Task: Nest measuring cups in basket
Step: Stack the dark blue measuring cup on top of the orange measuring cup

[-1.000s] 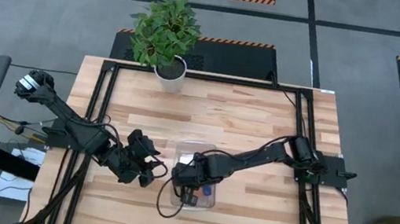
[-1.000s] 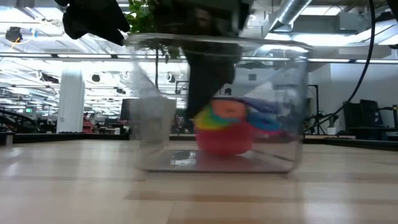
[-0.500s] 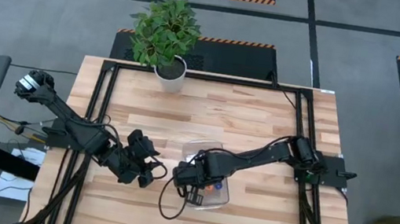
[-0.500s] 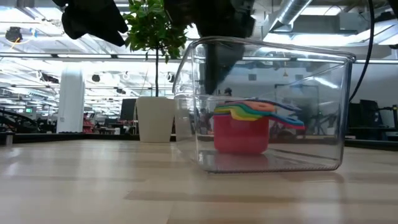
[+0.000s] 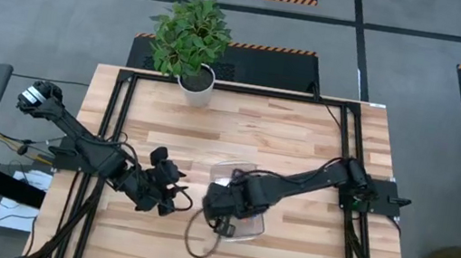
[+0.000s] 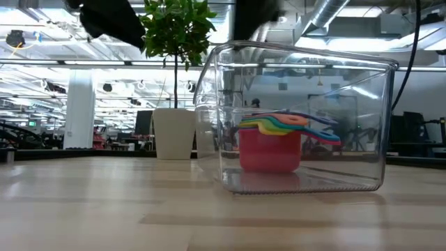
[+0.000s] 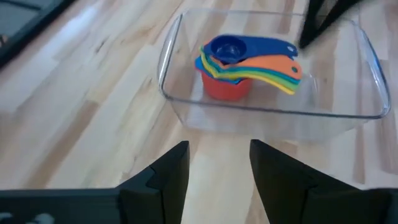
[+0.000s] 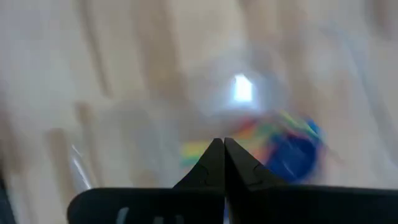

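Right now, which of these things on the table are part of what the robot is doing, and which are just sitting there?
Part of the job:
- measuring cups, stacked together
- basket, holding the stack
- right gripper, shut, above the basket
- left gripper, open, beside the basket

Just sitting there:
- potted plant

The high view looks straight down on the whole table (image 5: 302,140) from well above, while the low view sits at table-top height, close to the basket (image 6: 300,118), facing level across toward the room behind. The left wrist view looks forward and down from just beside the basket (image 7: 186,99), and the right wrist view looks down from above it; all four share the basket and its measuring cups (image 7: 245,65).
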Robot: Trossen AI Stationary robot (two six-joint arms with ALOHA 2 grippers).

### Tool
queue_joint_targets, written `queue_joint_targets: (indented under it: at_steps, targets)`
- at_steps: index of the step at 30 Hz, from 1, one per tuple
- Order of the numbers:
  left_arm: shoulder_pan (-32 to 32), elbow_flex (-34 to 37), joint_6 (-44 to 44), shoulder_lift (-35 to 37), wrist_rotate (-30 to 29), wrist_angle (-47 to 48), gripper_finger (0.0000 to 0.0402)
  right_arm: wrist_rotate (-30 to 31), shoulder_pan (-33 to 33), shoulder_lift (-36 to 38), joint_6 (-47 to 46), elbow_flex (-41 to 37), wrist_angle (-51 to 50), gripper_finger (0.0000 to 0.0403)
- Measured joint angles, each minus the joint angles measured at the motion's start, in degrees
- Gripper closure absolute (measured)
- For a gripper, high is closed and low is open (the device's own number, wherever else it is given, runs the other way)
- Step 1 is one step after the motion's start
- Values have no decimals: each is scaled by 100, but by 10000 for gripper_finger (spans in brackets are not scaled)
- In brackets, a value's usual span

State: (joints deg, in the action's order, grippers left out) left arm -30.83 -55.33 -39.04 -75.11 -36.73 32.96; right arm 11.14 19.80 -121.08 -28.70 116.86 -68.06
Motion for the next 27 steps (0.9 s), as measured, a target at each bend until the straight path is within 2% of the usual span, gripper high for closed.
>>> queue_joint_targets:
  at_steps: [4,7,10,13,16,19,23,27]
  targets:
    - [178,0,682,0,58,-326,244,745,295,64,-1178,524,-1413,395]
    - [459,0,1319,0,659,-843,244,1402,594,168,-2570,787,-2330,390]
    - [850,0,1929,-4,1318,-1373,244,1896,976,350,-3496,729,-2099,383]
    - [1295,-13,2353,-4,1723,-1756,244,2438,1279,420,-4484,753,-2244,386]
    - [1682,-200,2783,-9,2137,-1960,244,2888,1456,434,-4809,743,-2141,396]
    - [2004,-237,3170,-190,2727,-2432,244,2931,1481,477,-5214,748,-2212,397]
    - [2208,-230,3511,-750,3550,-2714,249,2933,1466,455,-5417,743,-2196,383]
    - [2246,-485,3685,-1487,4015,-2652,275,2927,1450,458,-5421,743,-2192,379]
